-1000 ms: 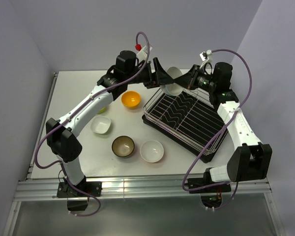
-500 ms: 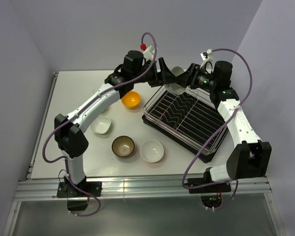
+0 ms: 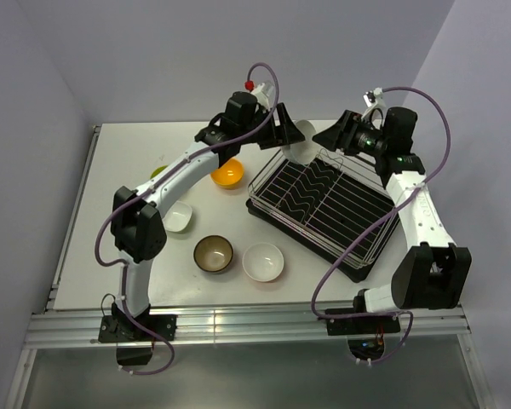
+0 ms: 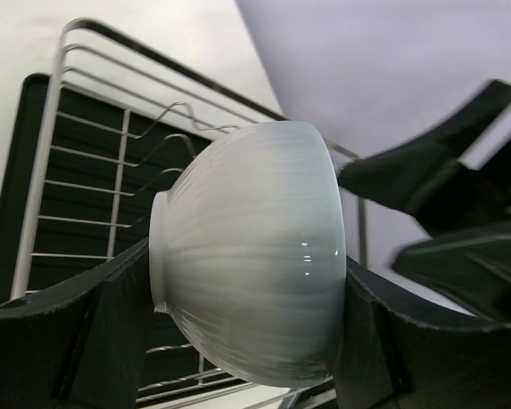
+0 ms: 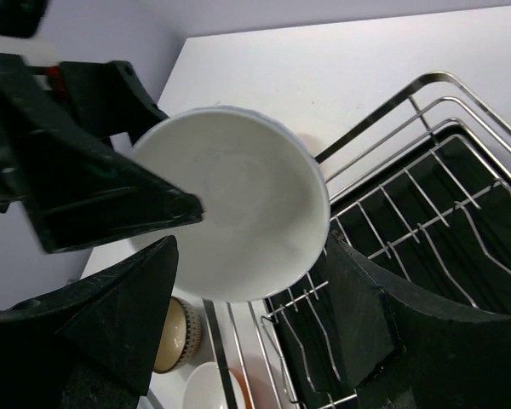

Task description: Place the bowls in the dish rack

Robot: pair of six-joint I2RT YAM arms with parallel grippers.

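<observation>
Top: left pincer (image 3: pixel 291 136) clamped on white bowl (image 3: pixel 303 146), tilted, at far corner of dish rack (image 3: pixel 358 223). Right pincer (image 3: pixel 326 136) just beside it, spread, empty. Other bowls (image 3: pixel 263 262) on desk (image 3: pixel 128 153).
Left wrist: fingers (image 4: pixel 77 341) grip the bowl's sides, rack behind.
Right wrist: bowl's inside faces camera, rack beneath.

White table (image 3: pixel 123 145) (pale violet walls (image 3: pixel 111 51) around)

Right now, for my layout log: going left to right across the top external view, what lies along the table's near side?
In order: white bowl → brown bowl → second white bowl → dish rack.
</observation>
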